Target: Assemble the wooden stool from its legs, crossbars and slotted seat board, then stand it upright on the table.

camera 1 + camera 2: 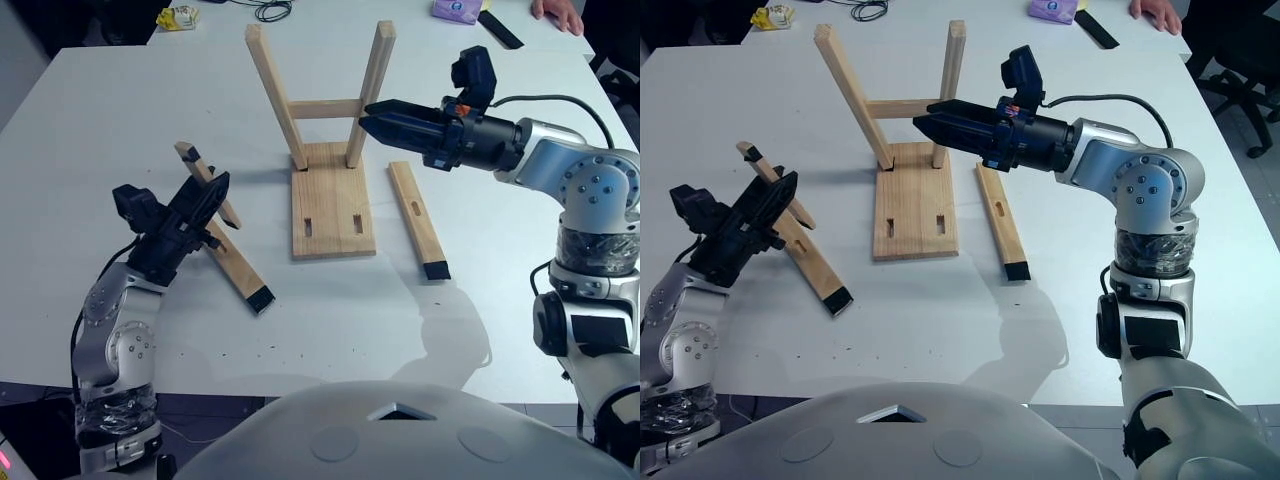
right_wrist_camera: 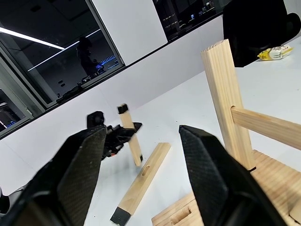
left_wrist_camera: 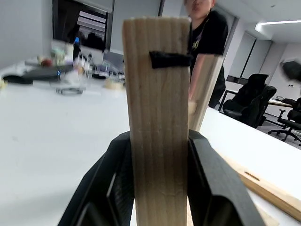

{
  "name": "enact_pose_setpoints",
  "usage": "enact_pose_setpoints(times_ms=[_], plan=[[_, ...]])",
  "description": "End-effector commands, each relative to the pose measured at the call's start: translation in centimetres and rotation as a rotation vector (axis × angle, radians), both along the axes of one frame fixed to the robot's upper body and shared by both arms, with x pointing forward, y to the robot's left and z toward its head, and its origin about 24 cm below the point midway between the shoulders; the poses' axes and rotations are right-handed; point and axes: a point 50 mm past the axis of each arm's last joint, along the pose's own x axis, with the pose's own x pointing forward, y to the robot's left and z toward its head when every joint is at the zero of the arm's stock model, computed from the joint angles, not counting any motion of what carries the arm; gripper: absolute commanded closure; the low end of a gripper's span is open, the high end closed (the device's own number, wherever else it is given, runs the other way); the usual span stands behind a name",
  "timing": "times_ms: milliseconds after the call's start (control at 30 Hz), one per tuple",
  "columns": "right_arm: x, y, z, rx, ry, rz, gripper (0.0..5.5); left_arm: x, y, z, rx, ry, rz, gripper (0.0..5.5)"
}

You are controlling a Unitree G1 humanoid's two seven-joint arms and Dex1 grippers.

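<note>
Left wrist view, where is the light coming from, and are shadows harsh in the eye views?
Left wrist view: a ceiling strip light glows beyond the held leg. Left eye view: even overhead light; the seat board casts only a faint, soft shadow on the table.
</note>
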Motion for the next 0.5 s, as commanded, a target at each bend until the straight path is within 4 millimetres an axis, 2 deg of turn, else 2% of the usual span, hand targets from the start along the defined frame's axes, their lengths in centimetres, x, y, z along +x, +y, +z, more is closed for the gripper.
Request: enact_pose_setpoints(times_ms=[33,67,100,200,267,400,500], plan=[[-0.5,-0.1,-0.3,-0.001,0.019,-0.003,2.65,-0.7,1.0,-0.2,0.07,0.045,-0.012,4.19],[-0.5,0.0,-0.4,-0.003,0.02,-0.001,2.65,-0.6,0.9,0.2,0.055,0.033,-0.022,4.19],[-0.6,0.2,-0.4,-0.012,0.018,0.007,2.65,-0.2,0.5,1.4,0.02,-0.019,-0.026,4.19],[-0.8,2.2,-0.2,-0.126,-0.053,0.036,2.65,1.8,-1.8,7.1,-0.113,-0.273,-0.07,4.19],[-1.0,3.2,-0.1,-0.18,-0.092,0.057,2.65,2.7,-2.8,9.4,-0.16,-0.372,-0.085,4.19],[-0.1,5.2,-1.0,-0.351,-0.131,-0.054,2.65,3.6,-4.0,12.1,-0.183,-0.476,-0.075,4.19],[-0.1,6.3,-1.2,-0.393,-0.152,-0.129,2.65,3.0,-5.0,11.9,-0.163,-0.462,-0.044,4.19]])
